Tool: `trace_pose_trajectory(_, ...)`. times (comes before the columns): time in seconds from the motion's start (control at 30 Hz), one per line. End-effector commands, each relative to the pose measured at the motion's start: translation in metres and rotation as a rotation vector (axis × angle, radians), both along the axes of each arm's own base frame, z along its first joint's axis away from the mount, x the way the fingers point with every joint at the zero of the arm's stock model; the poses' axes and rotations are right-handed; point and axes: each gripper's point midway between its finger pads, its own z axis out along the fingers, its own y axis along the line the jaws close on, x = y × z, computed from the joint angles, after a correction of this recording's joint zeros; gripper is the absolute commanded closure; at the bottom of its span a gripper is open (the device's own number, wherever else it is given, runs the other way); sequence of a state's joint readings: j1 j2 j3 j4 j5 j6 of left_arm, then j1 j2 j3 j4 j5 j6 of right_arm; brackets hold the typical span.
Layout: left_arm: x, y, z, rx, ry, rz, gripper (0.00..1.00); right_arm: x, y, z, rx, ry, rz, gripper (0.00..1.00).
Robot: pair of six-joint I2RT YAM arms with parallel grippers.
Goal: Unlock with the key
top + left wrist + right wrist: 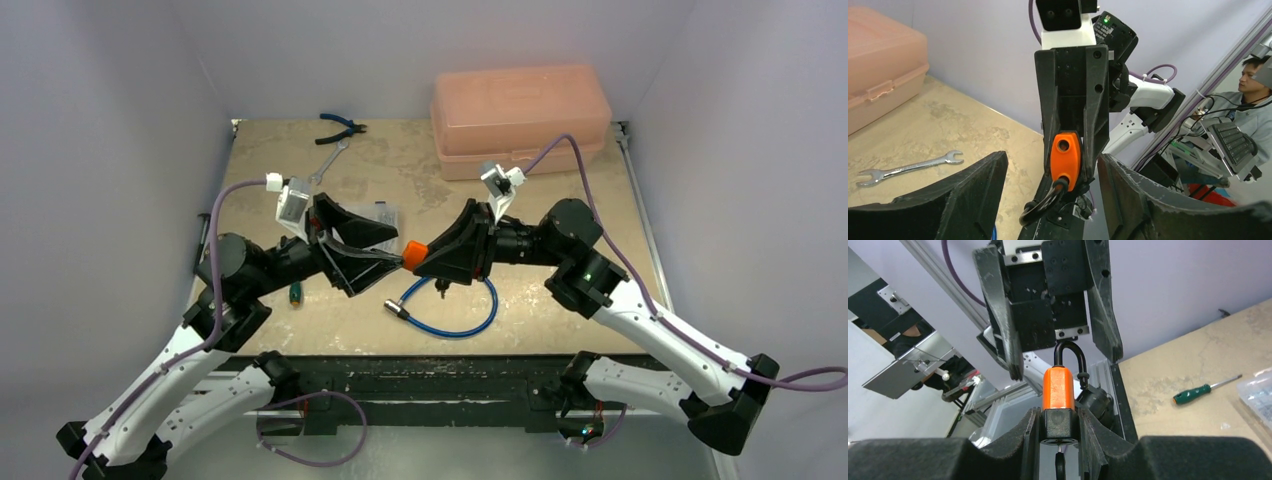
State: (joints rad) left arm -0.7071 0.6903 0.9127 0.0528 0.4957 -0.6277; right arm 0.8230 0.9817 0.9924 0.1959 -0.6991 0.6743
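Presently, item one: orange plastic-cased padlock [1058, 387] with black steel shackle [1070, 354], held off the sandy bench [400, 160], its long axis level and running from arm to arm. Right gripper [1058, 424]: jaws narrow, clamped on the padlock's black base. Left gripper [1052, 164]: jaws wide, flanking the shackle end, touching nothing. Item two: small metal key with black plastic head [1060, 464], apparently seated in the base keyhole, between the right jaws; twin key [440, 288] seems to dangle beneath. The key lies at the end far from the left jaws, which would likely need to reach under the lock.
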Motion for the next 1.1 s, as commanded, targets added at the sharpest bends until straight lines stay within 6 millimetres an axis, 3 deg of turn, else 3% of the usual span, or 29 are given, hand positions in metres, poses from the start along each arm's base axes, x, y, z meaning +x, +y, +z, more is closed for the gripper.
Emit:
trace_pose_trajectory(0.0, -0.003, -0.001, 0.012, -0.035, -0.037, -0.022, 0.33, -0.003, -0.006, 0.053, 0.126, -0.104, -0.002, 1.0)
trace_pose_trajectory(0.27, 0.005, -0.004, 0.005, -0.031, 0.024, -0.004, 0.77, 0.005, -0.002, 0.048, 0.11, -0.092, -0.019, 1.0)
trace_pose_trajectory(0.4, 0.014, -0.007, 0.001, -0.021, 0.099, 0.021, 0.84, 0.012, -0.002, 0.047, 0.095, -0.098, -0.062, 1.0)
trace_pose_trajectory(0.5, 0.016, -0.009, -0.001, -0.021, 0.132, 0.02, 0.84, 0.02, -0.002, 0.048, 0.08, -0.108, -0.104, 1.0)
trace_pose_trajectory(0.53, 0.016, -0.008, -0.002, -0.019, 0.135, 0.022, 0.81, 0.022, -0.002, 0.048, 0.077, -0.11, -0.113, 1.0)
trace_pose_trajectory(0.6, 0.017, -0.006, -0.004, -0.009, 0.13, 0.039, 0.63, 0.024, -0.001, 0.046, 0.067, -0.111, -0.12, 1.0)
trace_pose_trajectory(0.67, 0.02, 0.0, -0.007, 0.013, 0.137, 0.082, 0.3, 0.028, 0.0, 0.042, 0.055, -0.102, -0.139, 1.0)
trace_pose_trajectory(0.73, 0.025, 0.008, -0.007, 0.035, 0.143, 0.143, 0.07, 0.038, -0.001, 0.034, 0.033, -0.079, -0.193, 1.0)
trace_pose_trajectory(0.87, 0.032, 0.022, -0.004, 0.098, 0.123, 0.234, 0.01, 0.058, -0.007, 0.009, -0.015, -0.008, -0.279, 1.0)
trace_pose_trajectory(1.07, 0.052, 0.057, -0.025, 0.233, 0.113, 0.457, 0.01, 0.096, -0.025, -0.039, -0.115, 0.116, -0.464, 1.0)
